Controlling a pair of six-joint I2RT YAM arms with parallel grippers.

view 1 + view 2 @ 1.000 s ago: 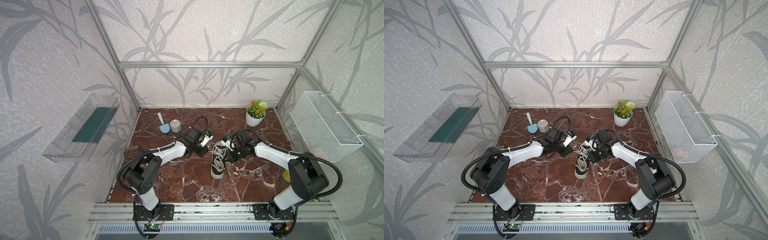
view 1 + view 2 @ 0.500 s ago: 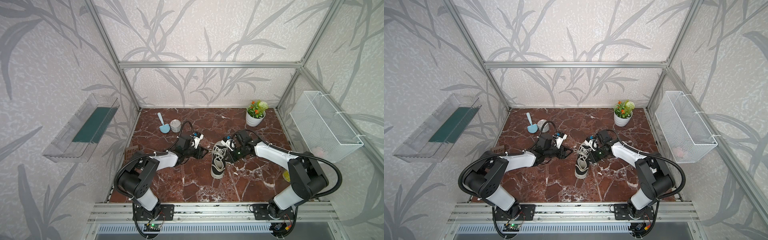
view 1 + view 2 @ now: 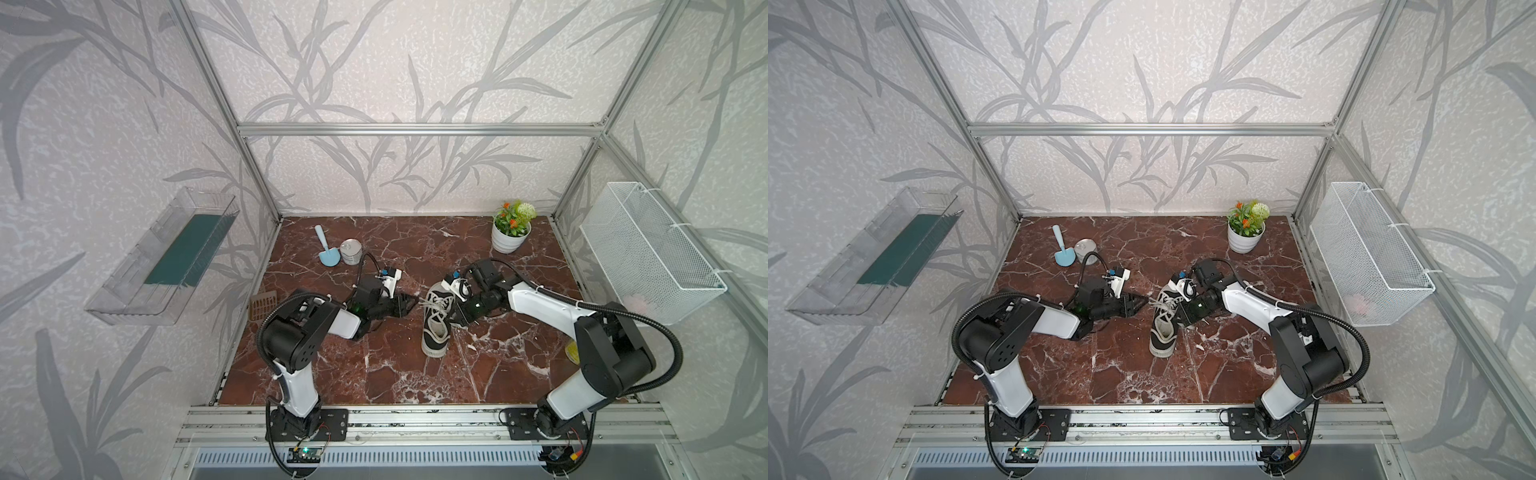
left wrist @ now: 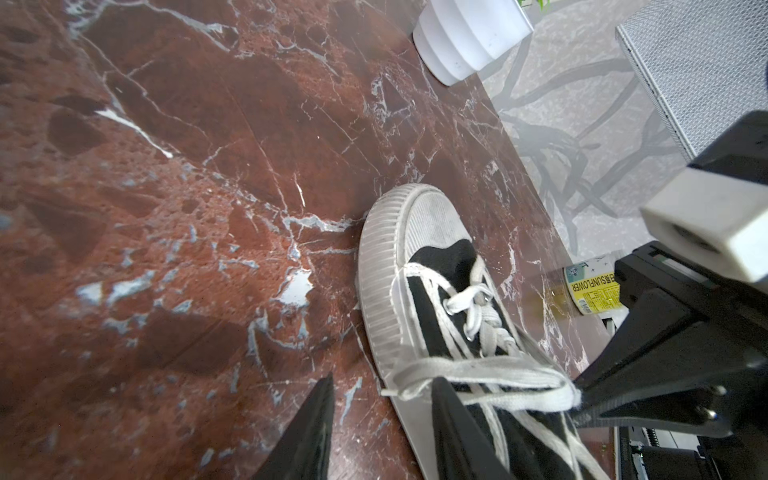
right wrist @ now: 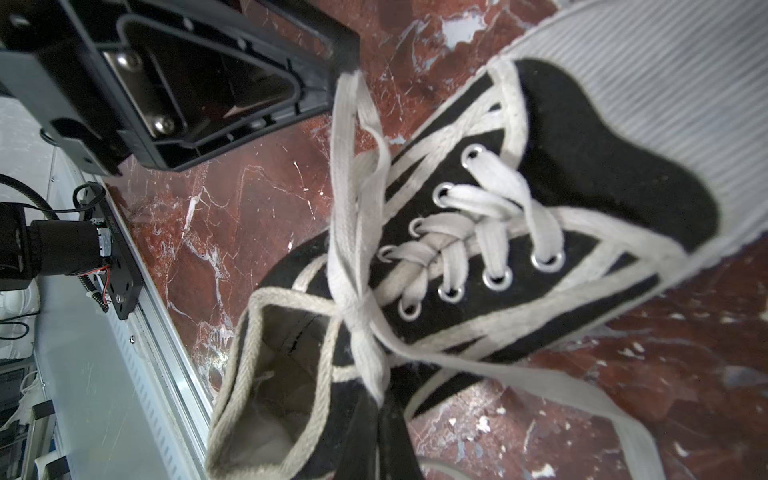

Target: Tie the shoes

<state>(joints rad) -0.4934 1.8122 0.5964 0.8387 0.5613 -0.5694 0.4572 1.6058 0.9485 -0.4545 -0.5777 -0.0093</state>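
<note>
Top views: we see the shoe [image 3: 435, 324] lying long-axis front-to-back between the grippers, toe toward the back wall. Right gripper [image 3: 456, 316], at its collar, is pinched tight on a lace [image 5: 341, 232]. Left gripper [image 3: 409, 305] sits just beside it, jaws partly apart, lace against one finger [image 4: 457, 424].

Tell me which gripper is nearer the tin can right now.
Left. The left gripper is in front of the tin can, left of the sneaker; the right gripper, shut on a lace, is across the sneaker, farther right.
</note>
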